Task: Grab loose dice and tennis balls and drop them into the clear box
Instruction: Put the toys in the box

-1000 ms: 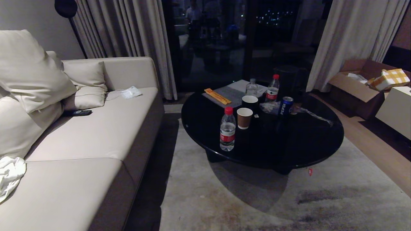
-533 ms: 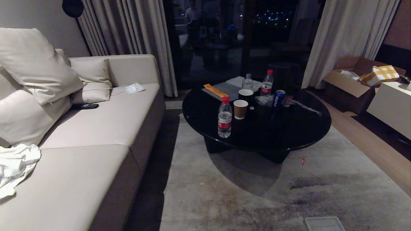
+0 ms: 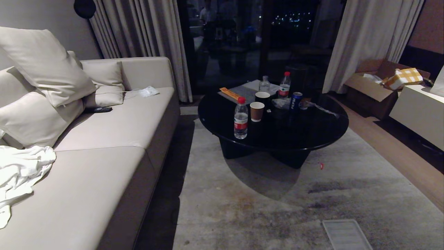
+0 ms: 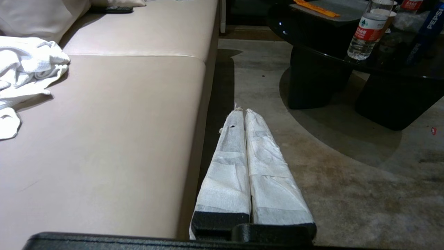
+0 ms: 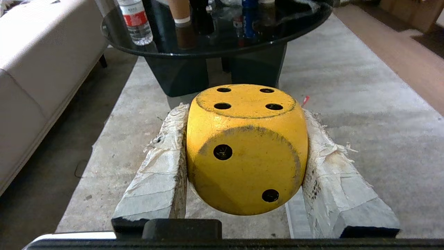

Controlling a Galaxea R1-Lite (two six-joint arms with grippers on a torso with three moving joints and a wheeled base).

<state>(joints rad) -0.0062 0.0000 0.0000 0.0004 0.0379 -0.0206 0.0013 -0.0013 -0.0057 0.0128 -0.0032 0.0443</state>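
In the right wrist view my right gripper [image 5: 244, 111] is shut on a yellow die [image 5: 246, 149] with black dots, held above the grey rug between the two padded fingers [image 5: 156, 180]. My left gripper [image 4: 244, 111] is shut and empty, hanging over the dark gap between the sofa and the rug. Neither arm shows in the head view. The clear box and the tennis balls are out of view.
A beige sofa [image 3: 114, 139] with a white cloth [image 3: 20, 173] fills the left. A round black table [image 3: 274, 125] carries bottles, cups and a can. A flat ribbed translucent lid [image 3: 347, 234] lies on the rug [image 3: 242, 215] at the near right. A cardboard box [image 3: 374, 86] stands far right.
The whole head view has shifted: the camera has drawn back, the table and sofa look farther away, and the ribbed lid has come into view. The grip on the die is unchanged.
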